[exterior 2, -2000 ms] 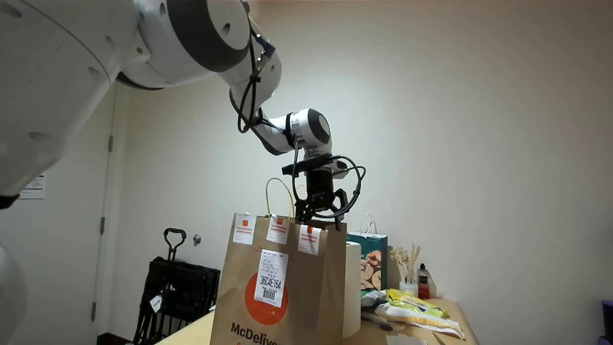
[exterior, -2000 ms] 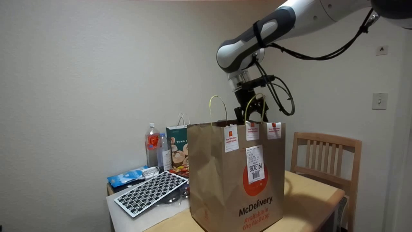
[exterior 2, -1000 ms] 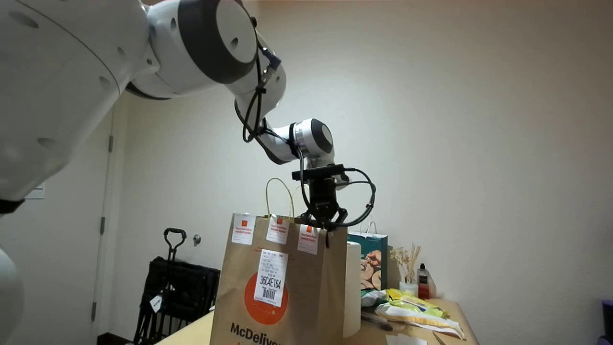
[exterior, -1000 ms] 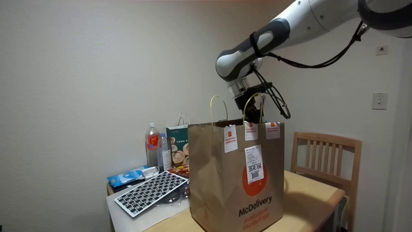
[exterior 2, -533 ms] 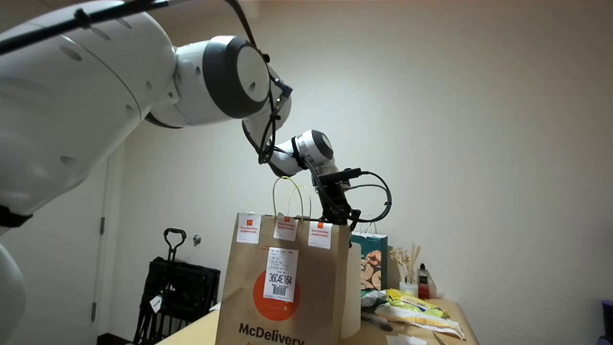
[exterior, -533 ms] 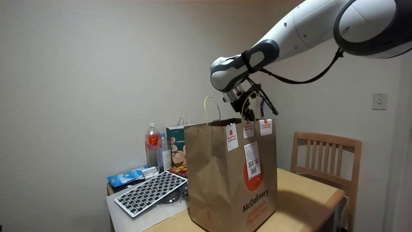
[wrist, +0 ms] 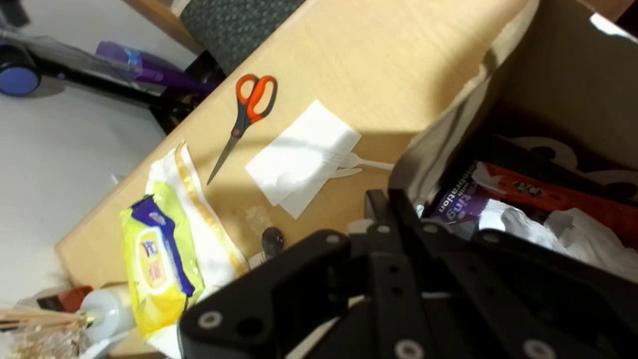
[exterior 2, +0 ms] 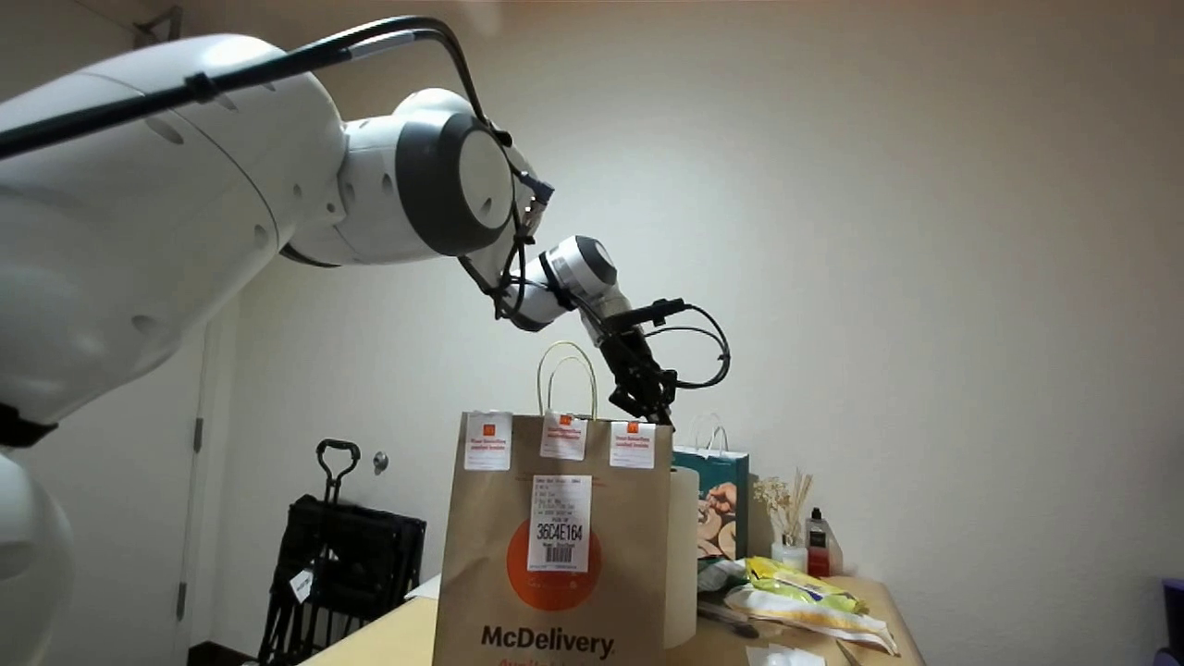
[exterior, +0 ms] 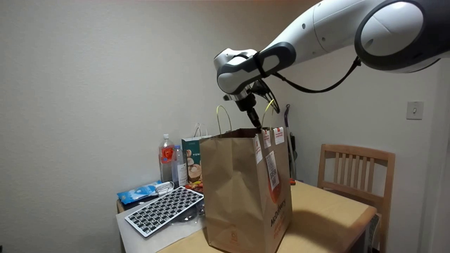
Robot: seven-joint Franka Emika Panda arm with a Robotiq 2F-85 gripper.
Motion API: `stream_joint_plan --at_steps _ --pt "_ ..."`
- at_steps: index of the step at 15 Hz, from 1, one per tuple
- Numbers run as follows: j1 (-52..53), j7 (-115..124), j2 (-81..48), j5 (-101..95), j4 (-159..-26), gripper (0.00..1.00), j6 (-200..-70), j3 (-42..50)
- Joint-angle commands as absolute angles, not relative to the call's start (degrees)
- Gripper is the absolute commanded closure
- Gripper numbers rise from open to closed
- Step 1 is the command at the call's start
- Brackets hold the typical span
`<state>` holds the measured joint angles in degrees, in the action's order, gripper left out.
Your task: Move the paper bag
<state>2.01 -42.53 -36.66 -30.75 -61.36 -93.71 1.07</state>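
- Tool [wrist: 388, 195] clenched on rim of McDelivery paper bag [exterior 2: 555, 541].
- Bag upright on bench [exterior 2: 388, 640], lower centre of frame in an exterior view.
- Long axis vertical, bulk below and left of tool there; probably to be dragged by upper right edge.

unevenly lit wall [exterior 2: 832, 259], shadow on table [exterior: 323, 218], slight wrist-view blur

- Orange-handled scissors [wrist: 236, 131] lie above and left of the jaws in the wrist view.
- Nearer the jaws, a white fork [wrist: 352, 160] rests partly on white paper [wrist: 315, 122].
- A yellow packet [wrist: 158, 264] sits left of and below the jaws.
- In an exterior view, a keyboard [exterior: 163, 211] lies below and left of the jaws, a wooden chair [exterior: 353, 192] below and right.
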Motion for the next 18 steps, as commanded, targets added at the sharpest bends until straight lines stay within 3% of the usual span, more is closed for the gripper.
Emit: stream_joint_plan --at_steps 1,9,13,14,15,18 --pt "1.11 -51.62 -37.7 -32.17 -60.03 0.96 -100.46 0.17" --pt "-1.68 -71.01 -38.06 -30.47 -62.08 0.95 -117.42 -1.25" --pt "0.51 -68.31 -38.86 -29.69 -60.56 0.96 -114.91 1.49" --pt "0.52 -68.33 -38.86 -29.68 -60.56 0.71 -114.92 1.45" --pt "1.18 -67.25 -38.44 -30.01 -60.72 0.71 -113.81 1.91" --pt "2.9 -64.66 -36.45 -31.03 -61.78 0.52 -110.68 1.63"
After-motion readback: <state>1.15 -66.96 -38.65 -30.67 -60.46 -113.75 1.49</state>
